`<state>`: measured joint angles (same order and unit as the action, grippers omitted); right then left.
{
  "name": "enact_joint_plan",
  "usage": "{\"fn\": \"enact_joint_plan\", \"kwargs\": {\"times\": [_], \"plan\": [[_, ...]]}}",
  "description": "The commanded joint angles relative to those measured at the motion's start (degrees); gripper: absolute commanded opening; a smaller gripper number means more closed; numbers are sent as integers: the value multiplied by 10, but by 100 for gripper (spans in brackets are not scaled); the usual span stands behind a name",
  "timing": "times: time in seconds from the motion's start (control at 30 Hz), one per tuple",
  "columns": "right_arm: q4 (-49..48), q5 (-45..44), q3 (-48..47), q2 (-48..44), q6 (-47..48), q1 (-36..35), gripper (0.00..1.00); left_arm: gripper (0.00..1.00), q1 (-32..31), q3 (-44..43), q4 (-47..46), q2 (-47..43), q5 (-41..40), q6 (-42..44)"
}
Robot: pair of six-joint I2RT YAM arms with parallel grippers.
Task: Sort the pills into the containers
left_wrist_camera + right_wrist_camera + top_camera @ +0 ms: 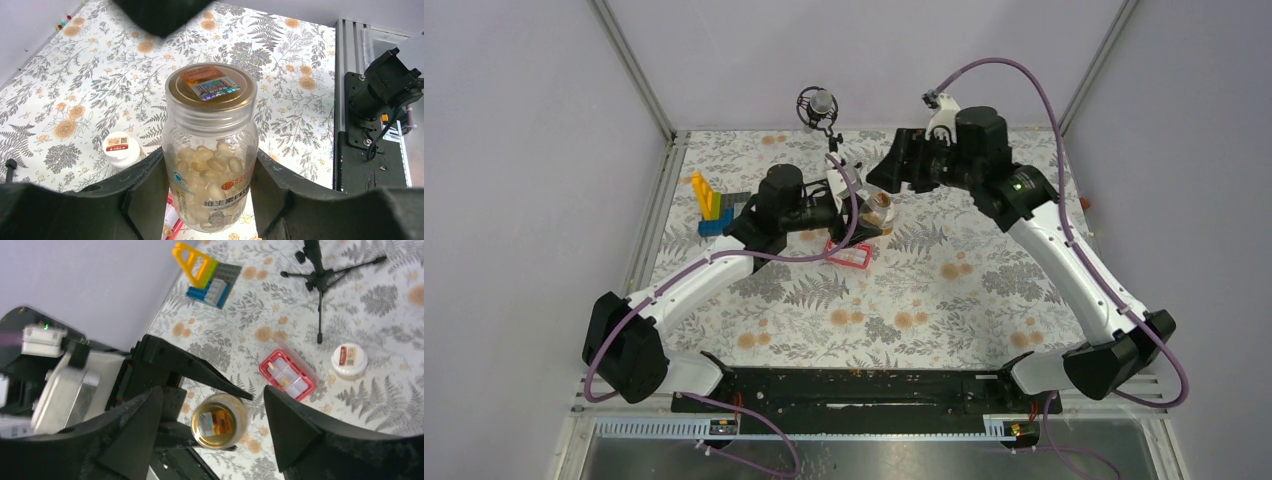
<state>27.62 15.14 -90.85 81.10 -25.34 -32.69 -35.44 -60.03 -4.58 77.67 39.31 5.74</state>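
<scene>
My left gripper (209, 156) is shut on the clear yellowish bottle (211, 150), which it holds upright above the cloth with its gold cap (220, 421) on. Pale yellowish pills (212, 165) fill the lower part of this bottle. My right gripper (212, 392) hangs open over the cap, one finger on each side, touching nothing. The pink compartment box (286, 375) lies on the cloth just beyond with its clear lid open and a few pills (272, 366) in its cells. The white-capped bottle (349, 361) stands past the box. From above, the held bottle (879, 208) is at mid-table beside the box (849, 253).
A blue, yellow and grey toy-brick block (712, 208) stands at the back left. A small black tripod with a microphone (819, 108) stands at the back centre. A black rail (854, 390) with both arm bases runs along the near edge.
</scene>
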Motion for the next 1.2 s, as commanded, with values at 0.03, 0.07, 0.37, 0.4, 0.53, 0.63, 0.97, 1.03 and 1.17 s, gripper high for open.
{"fn": "enact_joint_plan", "kwargs": {"times": [0.03,0.07,0.37,0.4,0.53,0.63,0.97,1.03,1.17], "plan": [[1,245,-1,-34,153,57,77,0,-2,-3,-37,-31,25,7],[37,248,-15,-28,188,57,77,0,-2,-4,-37,-31,34,7],[97,276,-36,-5,270,57,74,0,-2,-23,-20,-25,78,8],[94,279,-35,-3,266,56,71,0,-2,-24,-19,-25,82,9],[75,275,-19,-1,258,55,72,0,-1,-31,-13,-24,93,8],[75,272,-19,4,261,52,74,0,-1,-31,-14,-24,93,7],[82,247,-6,4,268,32,69,0,-1,-30,-23,-25,89,4],[87,236,-7,4,270,30,63,0,-2,-30,-26,-25,88,3],[83,196,-5,3,264,22,49,0,-2,-29,-31,-26,84,2]]}}
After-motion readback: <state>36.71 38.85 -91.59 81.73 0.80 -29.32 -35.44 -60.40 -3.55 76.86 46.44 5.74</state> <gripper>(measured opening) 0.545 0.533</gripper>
